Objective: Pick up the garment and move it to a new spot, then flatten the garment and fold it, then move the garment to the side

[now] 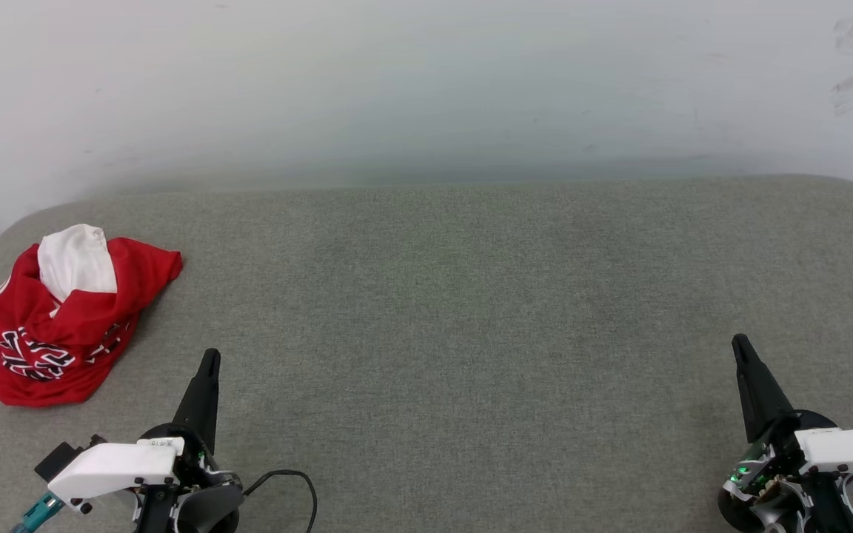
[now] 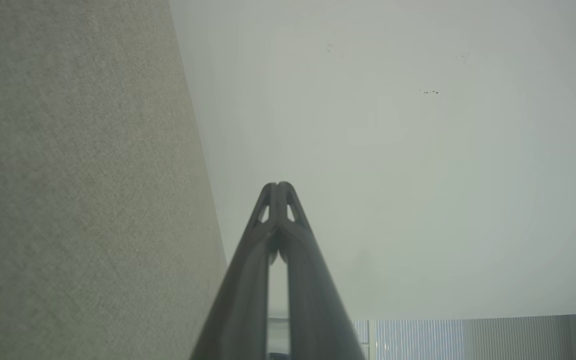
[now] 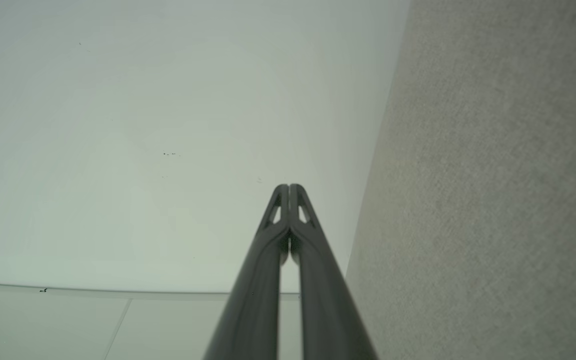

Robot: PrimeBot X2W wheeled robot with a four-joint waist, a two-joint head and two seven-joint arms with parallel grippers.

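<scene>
The garment (image 1: 78, 326) is lying crumpled in a red heap at the far left of the grey tabletop (image 1: 471, 311), with what is probably a white sleeve poking out on top. The left pincer (image 1: 209, 364) is sitting near it, fingers pressed together and empty. The right pincer (image 1: 742, 349) is waiting well apart at the right, likewise closed on nothing.

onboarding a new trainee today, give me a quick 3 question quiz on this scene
1. True or false: the garment lies flat and spread out on the grey padded surface.
2. The left end effector and right end effector are: A) both open B) both shut C) both gripping cloth.
3. Fill in: the garment lies nearer the robot's ___ end effector.
Key: 1 false, it is bunched up; 2 B; 3 left.
</scene>
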